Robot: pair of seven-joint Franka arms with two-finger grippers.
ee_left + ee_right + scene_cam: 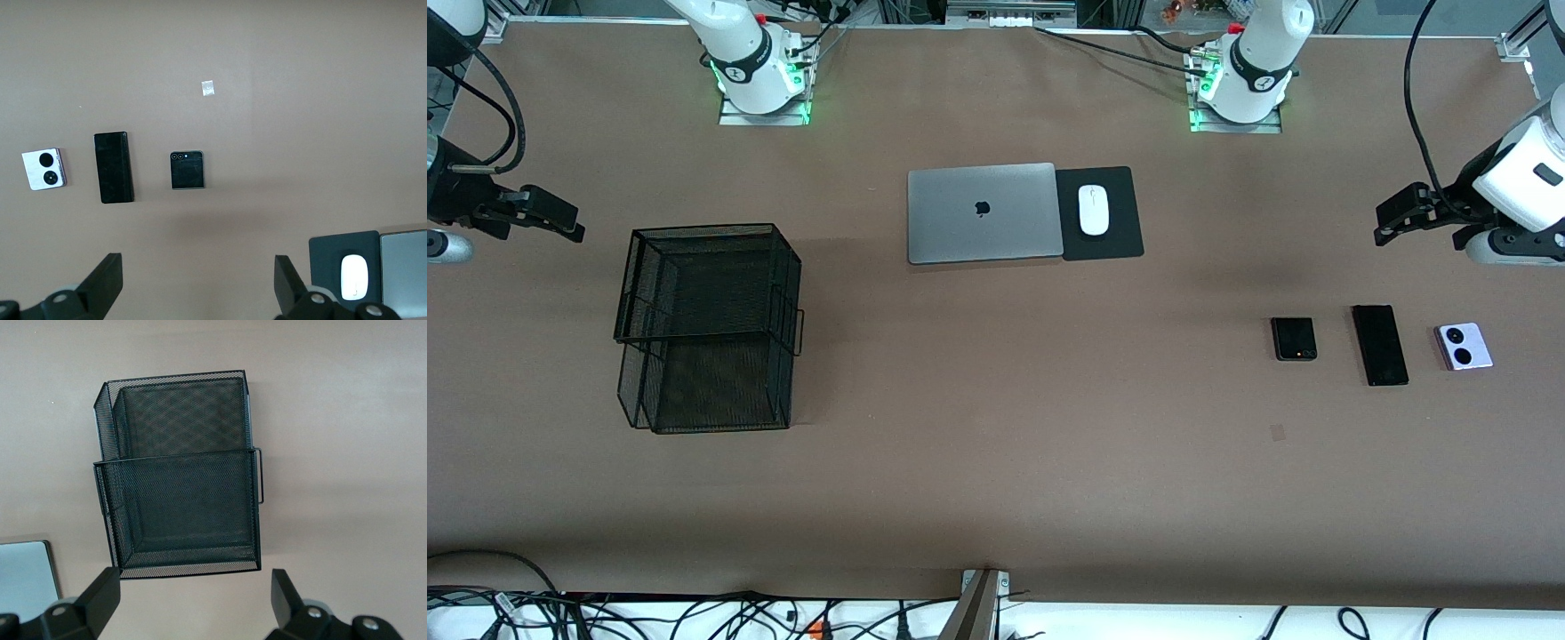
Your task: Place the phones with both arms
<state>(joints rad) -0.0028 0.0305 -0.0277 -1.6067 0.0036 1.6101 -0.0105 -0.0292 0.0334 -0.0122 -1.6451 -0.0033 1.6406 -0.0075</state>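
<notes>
Three phones lie flat in a row toward the left arm's end of the table: a small black flip phone (1294,339) (187,169), a long black slab phone (1380,345) (113,167) and a lilac-white flip phone (1464,346) (44,169) with two black circles. My left gripper (1383,222) (198,267) hangs open over bare table at that end, well apart from the phones. At the right arm's end my right gripper (574,222) (195,583) is open too, with nothing between its fingers, over bare table beside a black wire-mesh two-tier tray (694,336) (173,457).
A closed grey laptop (980,213) (403,267) (23,577) lies mid-table near the arm bases, with a white mouse (1093,210) (354,277) on a black pad (1112,240) beside it. A small tape mark (1277,432) (208,88) sits nearer the front camera than the phones.
</notes>
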